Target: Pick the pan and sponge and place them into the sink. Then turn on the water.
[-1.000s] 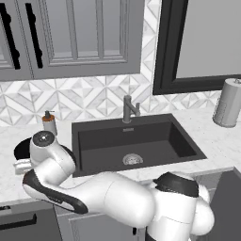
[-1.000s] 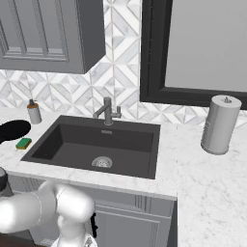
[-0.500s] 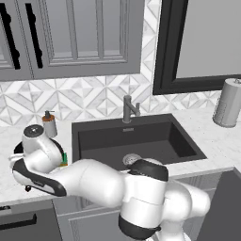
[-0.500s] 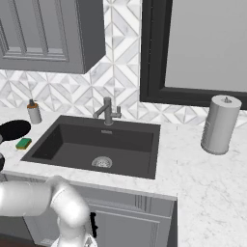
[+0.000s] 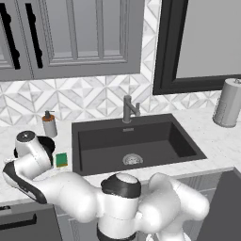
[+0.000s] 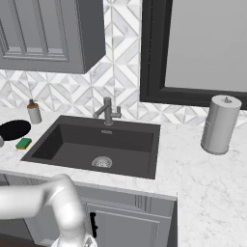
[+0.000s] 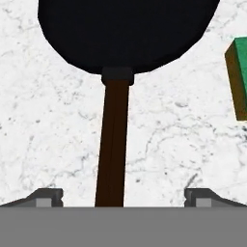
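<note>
the gripper (image 7: 123, 195) hangs released over the pan (image 7: 126, 30) handle, fingers (image 7: 46, 197) spread either side; the sponge (image 7: 240, 77) lies just right.

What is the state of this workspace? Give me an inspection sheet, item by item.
Surface: white marble counter, sink set into it.
Job's things: pan on the counter left of the sink, handle toward the hand camera; sponge beside the pan, apart from it; sink basin holds nothing but its drain; no water runs from the faucet.
Clutter: soap dispenser by the backsplash; paper towel roll right of the sink.
Grippers: gripper open, fingertips either side of the pan handle, above it.
Cables: nothing seen.
Surroundings: grey cabinets, patterned tile backsplash, dark-framed window.
</note>
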Motion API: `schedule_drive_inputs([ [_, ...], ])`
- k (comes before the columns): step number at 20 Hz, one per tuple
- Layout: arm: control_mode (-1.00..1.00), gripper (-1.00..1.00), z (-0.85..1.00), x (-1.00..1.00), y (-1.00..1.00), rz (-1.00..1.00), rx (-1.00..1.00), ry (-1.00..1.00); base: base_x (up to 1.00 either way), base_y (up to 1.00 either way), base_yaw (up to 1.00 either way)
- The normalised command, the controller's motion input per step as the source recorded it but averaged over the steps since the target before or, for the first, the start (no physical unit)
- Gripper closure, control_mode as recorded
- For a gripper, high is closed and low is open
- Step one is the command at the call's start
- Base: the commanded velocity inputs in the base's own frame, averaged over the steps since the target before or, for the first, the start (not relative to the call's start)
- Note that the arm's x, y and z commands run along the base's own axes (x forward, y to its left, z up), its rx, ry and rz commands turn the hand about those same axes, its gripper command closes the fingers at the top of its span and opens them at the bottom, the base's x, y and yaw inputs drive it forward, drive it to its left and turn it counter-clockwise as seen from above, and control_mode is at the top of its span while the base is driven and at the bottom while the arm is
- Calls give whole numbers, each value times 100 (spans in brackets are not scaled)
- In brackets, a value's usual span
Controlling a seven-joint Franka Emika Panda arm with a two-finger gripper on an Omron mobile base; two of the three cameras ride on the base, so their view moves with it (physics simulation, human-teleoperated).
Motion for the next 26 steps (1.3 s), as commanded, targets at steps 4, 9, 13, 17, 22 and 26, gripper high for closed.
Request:
schedule_drive_inputs([
  [4,-100,-100,-42,28,22,-2,0,9,0,0,0],
  [9,-100,-100,-49,18,24,-2,0,8,0,0,0],
  [13,-100,100,-48,6,33,-6,-3,9,0,0,0],
  [17,-100,100,-53,-2,24,-17,-7,6,0,0,0],
  [22,-100,100,-68,-22,0,-25,0,0,0,0,0],
  [26,-100,100,-60,-46,-11,-30,0,0,0,0,0],
])
